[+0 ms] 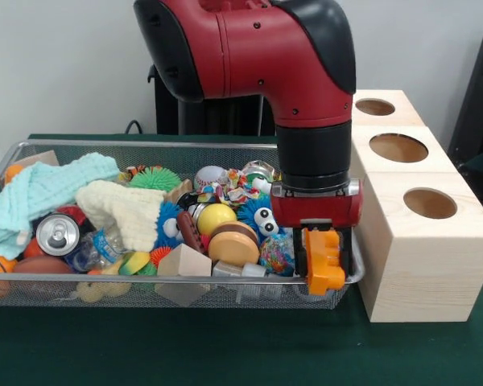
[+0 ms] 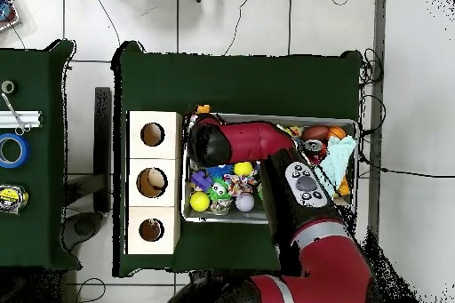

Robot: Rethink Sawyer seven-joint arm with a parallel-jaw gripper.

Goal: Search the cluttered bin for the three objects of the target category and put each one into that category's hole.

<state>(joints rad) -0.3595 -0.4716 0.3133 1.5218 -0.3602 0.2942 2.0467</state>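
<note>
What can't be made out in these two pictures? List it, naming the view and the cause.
- Front view: the gripper closes on an orange plastic toy; what the toy is stays unclear, since the fingers cover its sides.
- Overhead view: the gripper and the toy are hidden under the red arm.

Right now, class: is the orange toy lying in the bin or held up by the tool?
Held: the tool is shut on the orange toy at the wire bin's corner nearest the boxes.
</note>
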